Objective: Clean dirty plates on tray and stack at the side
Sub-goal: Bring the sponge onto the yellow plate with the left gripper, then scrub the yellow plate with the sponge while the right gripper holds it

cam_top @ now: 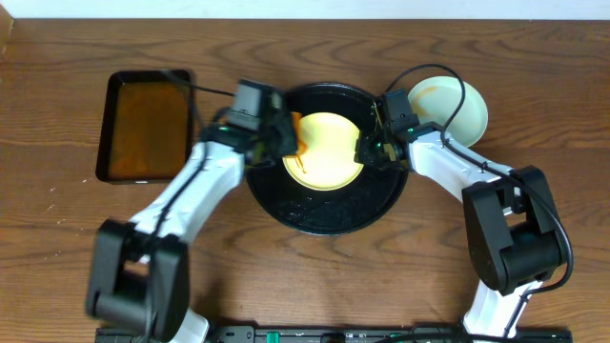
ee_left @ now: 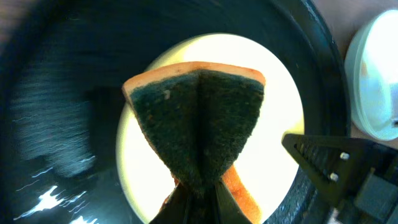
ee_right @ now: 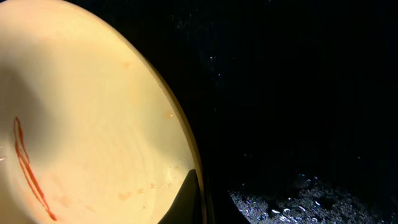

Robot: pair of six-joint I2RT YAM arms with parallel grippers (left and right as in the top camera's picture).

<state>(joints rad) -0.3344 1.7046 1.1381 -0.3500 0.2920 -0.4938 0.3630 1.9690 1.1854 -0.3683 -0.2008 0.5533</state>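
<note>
A pale yellow plate (cam_top: 329,148) with orange streaks lies in the large round black tray (cam_top: 324,224). My left gripper (cam_top: 286,138) is shut on a folded sponge (ee_left: 199,118), green scouring side up, at the plate's left part (ee_left: 273,118). In the left wrist view its jaws (ee_left: 198,202) pinch the sponge's narrow end. My right gripper (cam_top: 367,152) is shut on the yellow plate's right rim; in the right wrist view (ee_right: 199,199) one finger lies inside the rim of the plate (ee_right: 93,124). A pale blue-green bowl (cam_top: 457,105) sits on the table beside the tray, at the back right.
A small rectangular black tray of brown liquid (cam_top: 143,124) stands at the back left. The black tray's floor (ee_right: 311,93) is wet, with droplets at its near part. The pale bowl (ee_left: 373,81) shows just beyond the tray's rim in the left wrist view.
</note>
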